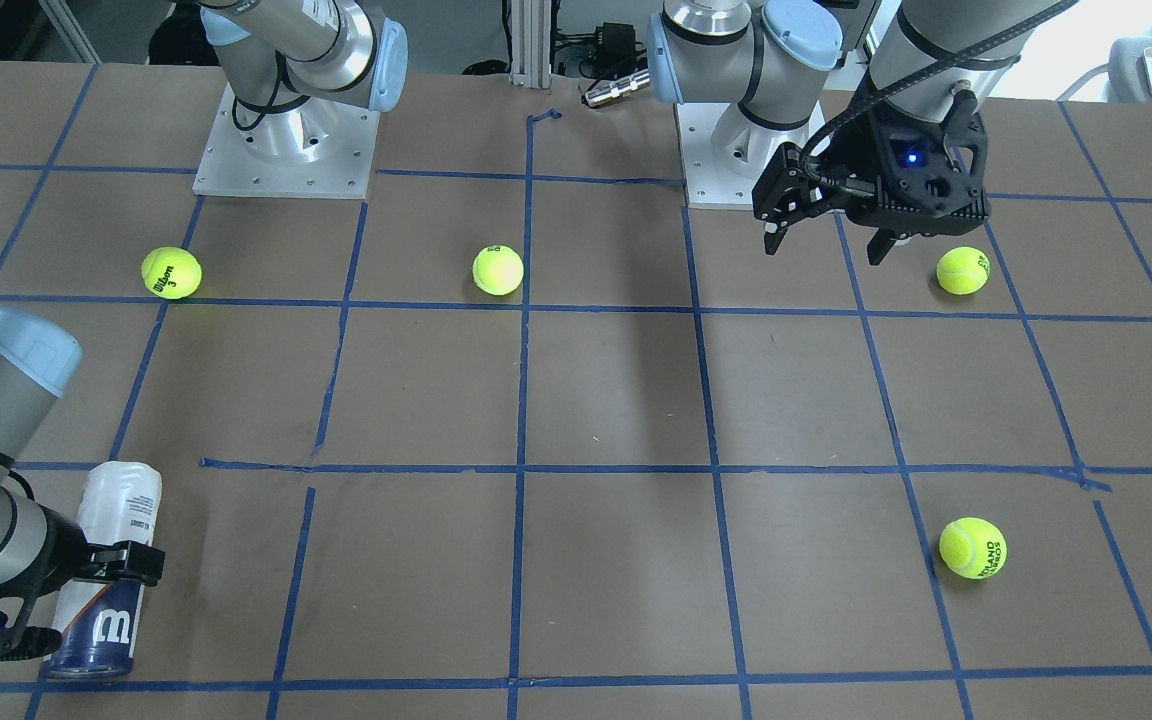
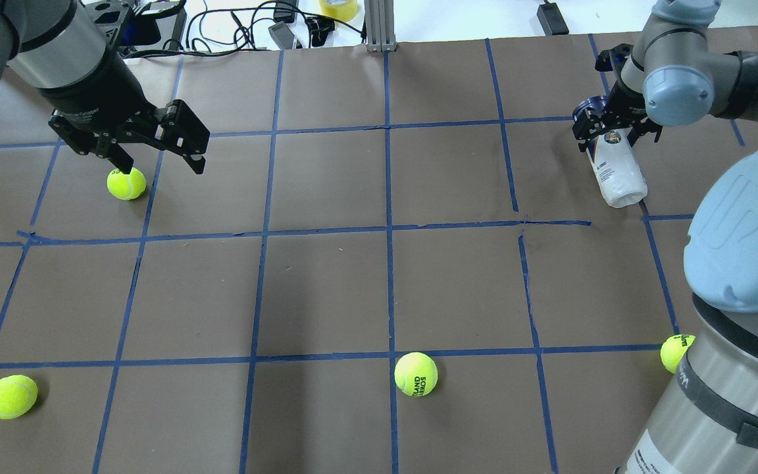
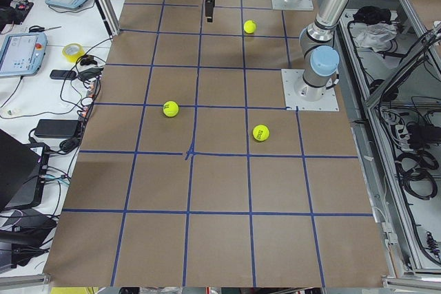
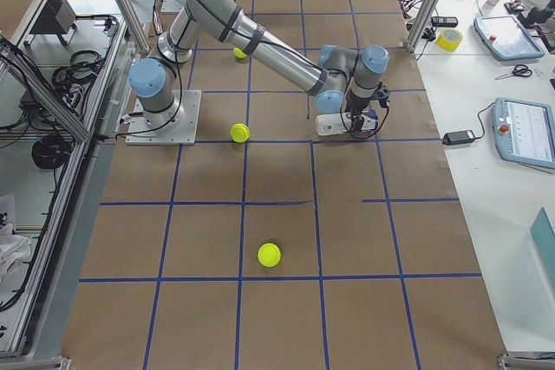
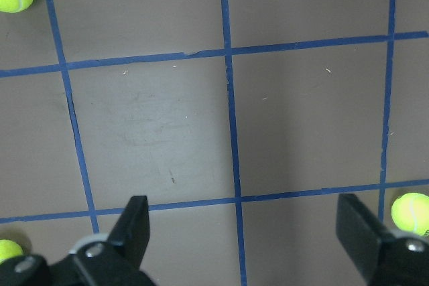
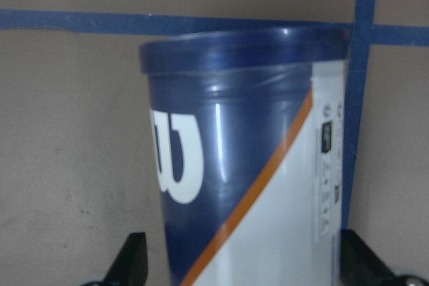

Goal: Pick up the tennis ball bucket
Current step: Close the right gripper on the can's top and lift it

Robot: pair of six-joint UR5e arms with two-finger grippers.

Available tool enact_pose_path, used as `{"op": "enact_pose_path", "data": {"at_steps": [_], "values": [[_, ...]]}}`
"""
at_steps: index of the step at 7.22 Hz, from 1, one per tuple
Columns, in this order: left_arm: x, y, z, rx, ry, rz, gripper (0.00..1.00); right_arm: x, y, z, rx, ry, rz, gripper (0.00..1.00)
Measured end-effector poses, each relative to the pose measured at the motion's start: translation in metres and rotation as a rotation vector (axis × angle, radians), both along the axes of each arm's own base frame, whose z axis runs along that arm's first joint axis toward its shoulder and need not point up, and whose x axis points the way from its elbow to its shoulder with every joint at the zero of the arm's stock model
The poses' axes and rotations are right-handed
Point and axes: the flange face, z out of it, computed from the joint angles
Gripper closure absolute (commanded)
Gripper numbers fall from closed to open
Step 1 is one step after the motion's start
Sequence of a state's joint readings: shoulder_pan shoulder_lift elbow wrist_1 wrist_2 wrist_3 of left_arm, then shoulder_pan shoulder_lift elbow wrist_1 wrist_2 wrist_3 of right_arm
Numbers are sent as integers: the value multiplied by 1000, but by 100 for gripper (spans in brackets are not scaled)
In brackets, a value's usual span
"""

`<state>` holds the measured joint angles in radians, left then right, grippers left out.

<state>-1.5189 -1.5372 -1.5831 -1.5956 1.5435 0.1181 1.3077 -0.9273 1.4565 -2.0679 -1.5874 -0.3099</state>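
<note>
The tennis ball bucket (image 2: 616,174) is a slim tube with a white label and a navy band with a white logo. It lies on the brown table at the far right, also seen in the front view (image 1: 116,510) and right-side view (image 4: 332,126). My right gripper (image 2: 609,131) is open and straddles its navy end. In the right wrist view the bucket (image 6: 234,165) fills the gap between the fingers (image 6: 131,262) with small gaps each side. My left gripper (image 2: 158,161) is open and empty, hovering above bare table.
Tennis balls lie at the near left (image 2: 10,396), near middle (image 2: 416,373) and by my right arm's base (image 2: 675,352). Blue tape lines grid the brown table (image 2: 326,289). Cables and a tape roll (image 2: 338,8) lie past the far edge.
</note>
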Motion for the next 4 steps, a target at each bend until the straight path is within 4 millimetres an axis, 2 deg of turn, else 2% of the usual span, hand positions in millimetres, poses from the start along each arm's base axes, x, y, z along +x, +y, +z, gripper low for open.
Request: {"op": "enact_pose_path", "data": {"at_steps": [4], "values": [[0,0,-1,2,-1,0,0,-3,2,-9,14,-5,27,0]]}}
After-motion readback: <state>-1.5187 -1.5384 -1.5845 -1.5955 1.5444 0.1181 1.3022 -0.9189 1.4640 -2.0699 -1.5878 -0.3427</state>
